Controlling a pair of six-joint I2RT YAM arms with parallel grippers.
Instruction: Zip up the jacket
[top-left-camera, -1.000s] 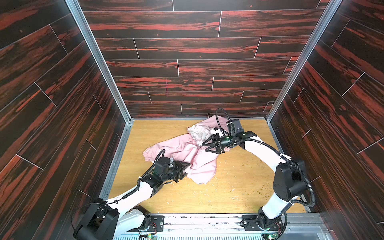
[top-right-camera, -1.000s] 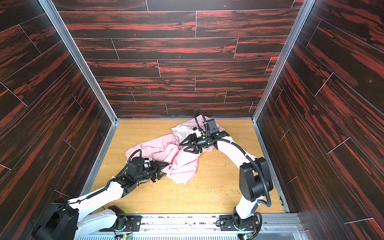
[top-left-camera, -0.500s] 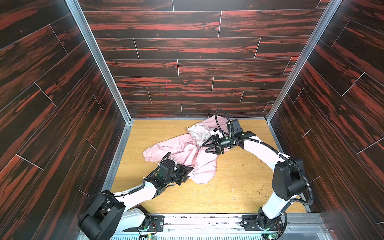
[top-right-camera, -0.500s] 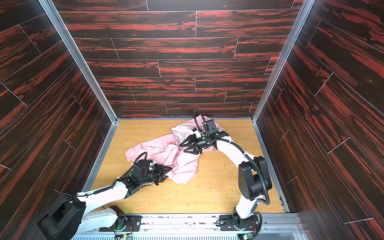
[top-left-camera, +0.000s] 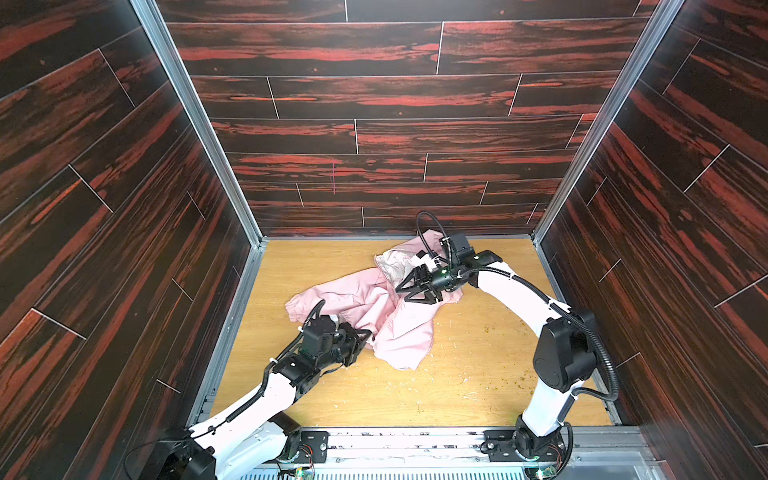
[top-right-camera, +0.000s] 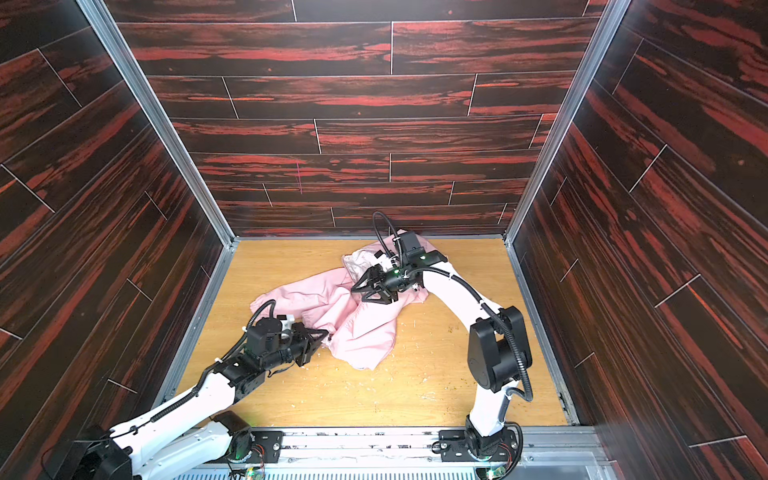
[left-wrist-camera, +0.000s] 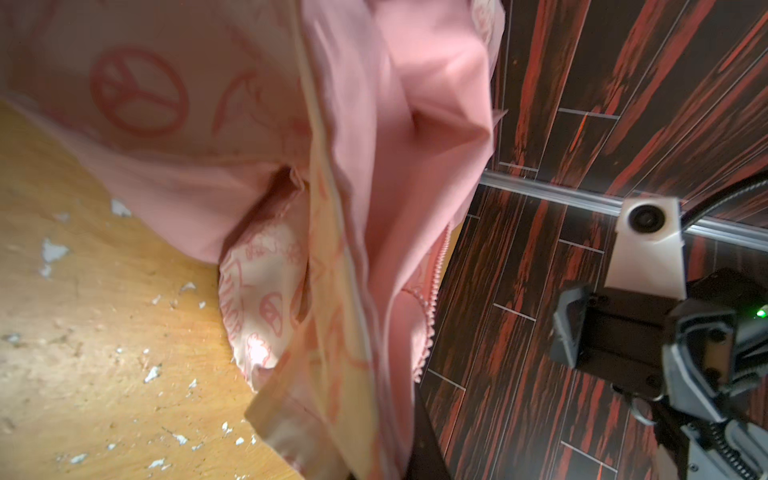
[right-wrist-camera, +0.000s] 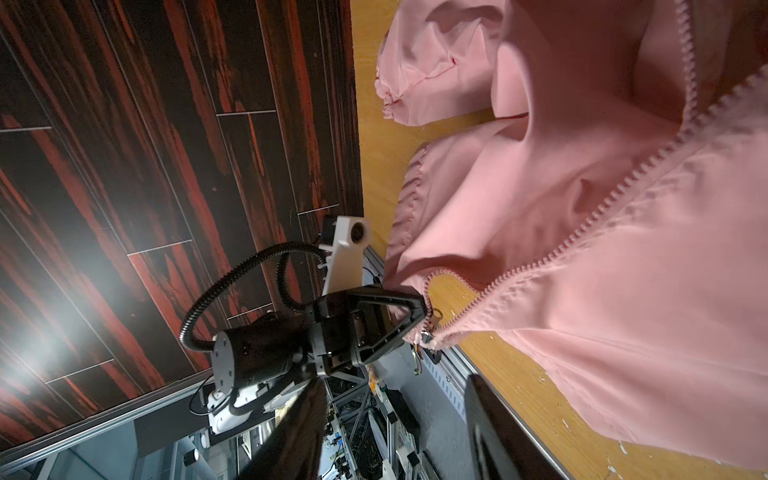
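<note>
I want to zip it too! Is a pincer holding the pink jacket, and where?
Yes: the left pincer pinches the jacket at its bottom edge, where the zipper starts. The right pincer holds nothing.

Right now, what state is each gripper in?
Left gripper: closed on the bottom edge of the light pink fabric jacket, by its zipper.
Right gripper: open, holding nothing.
</note>
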